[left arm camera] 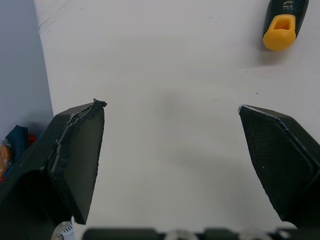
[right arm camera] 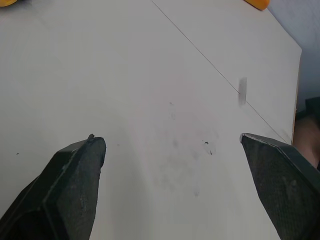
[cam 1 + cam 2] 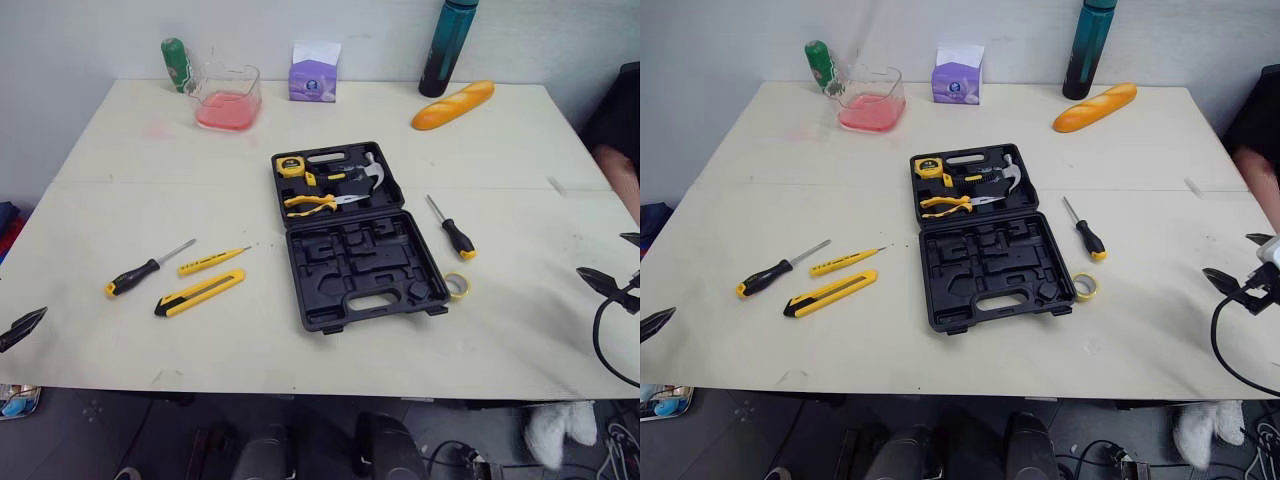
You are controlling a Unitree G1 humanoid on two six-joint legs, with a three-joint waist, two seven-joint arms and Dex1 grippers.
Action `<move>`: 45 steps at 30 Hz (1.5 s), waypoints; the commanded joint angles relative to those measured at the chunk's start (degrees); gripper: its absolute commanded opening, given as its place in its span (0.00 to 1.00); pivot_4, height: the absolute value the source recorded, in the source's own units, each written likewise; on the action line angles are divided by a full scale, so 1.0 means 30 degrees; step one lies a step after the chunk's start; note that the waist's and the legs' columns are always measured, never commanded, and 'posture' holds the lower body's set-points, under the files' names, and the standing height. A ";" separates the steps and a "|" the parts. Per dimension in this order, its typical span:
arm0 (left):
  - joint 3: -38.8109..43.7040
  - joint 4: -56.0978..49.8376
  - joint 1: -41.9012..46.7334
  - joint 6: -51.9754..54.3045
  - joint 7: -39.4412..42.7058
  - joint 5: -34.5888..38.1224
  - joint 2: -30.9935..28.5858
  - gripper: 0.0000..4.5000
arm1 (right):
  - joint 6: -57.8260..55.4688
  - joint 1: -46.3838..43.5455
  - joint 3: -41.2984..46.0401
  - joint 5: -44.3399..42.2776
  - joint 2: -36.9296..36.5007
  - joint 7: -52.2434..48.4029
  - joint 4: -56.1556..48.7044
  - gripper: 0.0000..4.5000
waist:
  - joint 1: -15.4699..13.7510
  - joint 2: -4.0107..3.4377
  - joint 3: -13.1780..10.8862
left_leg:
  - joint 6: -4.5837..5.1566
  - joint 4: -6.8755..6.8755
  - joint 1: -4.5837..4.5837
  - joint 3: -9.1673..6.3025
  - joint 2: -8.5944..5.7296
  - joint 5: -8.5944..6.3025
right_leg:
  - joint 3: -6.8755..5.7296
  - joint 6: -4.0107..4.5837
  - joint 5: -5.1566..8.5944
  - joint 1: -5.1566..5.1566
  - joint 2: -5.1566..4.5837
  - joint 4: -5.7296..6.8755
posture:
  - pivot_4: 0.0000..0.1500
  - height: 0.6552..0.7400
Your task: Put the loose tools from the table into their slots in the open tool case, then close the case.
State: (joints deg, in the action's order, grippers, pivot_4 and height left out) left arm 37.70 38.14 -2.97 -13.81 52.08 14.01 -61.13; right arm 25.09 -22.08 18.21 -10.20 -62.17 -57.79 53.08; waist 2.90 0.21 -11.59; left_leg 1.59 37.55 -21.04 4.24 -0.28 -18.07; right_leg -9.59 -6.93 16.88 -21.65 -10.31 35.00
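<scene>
Table [image 3: 120,160], near left edge: the left claw [image 1: 171,107] hangs there, its two fingers spread wide over bare tabletop. Right of it lie three loose tools close together: one black-and-yellow screwdriver [image 3: 148,268], one slim yellow probe [image 3: 212,260] just beside it, and one yellow utility knife [image 3: 199,292] nearer than both.

At the middle lies one black tool case [image 3: 355,262], open in two halves. Its far half holds three tools: one tape measure [image 3: 290,166], one pair of pliers [image 3: 310,204] and one hammer [image 3: 365,178]. The slots of its near half are empty.

Right of the case lie two more loose things: a second screwdriver [image 3: 453,232] and, nearer, one roll of tape [image 3: 458,285] just beside the case's near right corner.

Along the far edge, from the left, are one green bottle [image 3: 175,62], one clear tub [image 3: 226,97] of pink liquid, one purple box [image 3: 314,72], one dark bottle [image 3: 446,45] and one bread loaf [image 3: 453,104].

At the near right edge the right claw [image 2: 168,137] is spread wide over bare table, well apart from the tape.
</scene>
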 commanded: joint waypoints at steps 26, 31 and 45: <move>0.1294 -0.5601 -0.1498 0.4604 0.1294 0.2542 0.0478 1.00 | 0.1079 0.0128 0.0478 -0.0385 0.0360 0.0066 0.0636 0.99 | -0.0005 0.0000 0.0000 | 0.0000 0.0007 -0.0001 0.0003 0.0001 0.0000 | 0.0079 0.0001 0.0000 0.0000 0.0008 0.0001 | 1.00 1.00; 0.1120 -0.5660 -0.1250 0.4494 0.1148 0.2383 0.0468 1.00 | 0.1265 -0.0109 0.0329 -0.0276 0.0400 0.0093 0.0928 0.99 | 0.0016 0.0000 0.0000 | 0.0000 0.0008 0.0000 0.0005 0.0002 0.0000 | 0.0076 0.0000 0.0000 0.0000 0.0011 -0.0001 | 1.00 1.00; -0.0709 -0.9741 0.0233 0.6835 0.0567 0.3177 0.1318 1.00 | -0.1046 -0.2551 -0.0775 -0.0779 0.1995 -0.1902 -0.0869 0.99 | -0.0024 -0.0002 -0.0001 | 0.0001 0.0038 -0.0008 -0.0002 0.0006 0.0001 | 0.0106 0.0000 -0.0001 0.0003 0.0016 0.0013 | 1.00 1.00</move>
State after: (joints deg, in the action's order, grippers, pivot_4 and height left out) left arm 35.17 11.16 -2.75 5.82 54.71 22.49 -57.15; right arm 23.16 -28.80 15.60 -10.98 -55.42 -62.76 52.43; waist 2.83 0.20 -11.59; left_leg 1.59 37.68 -21.07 4.23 -0.26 -18.07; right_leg -9.27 -6.93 16.88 -21.64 -10.26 35.04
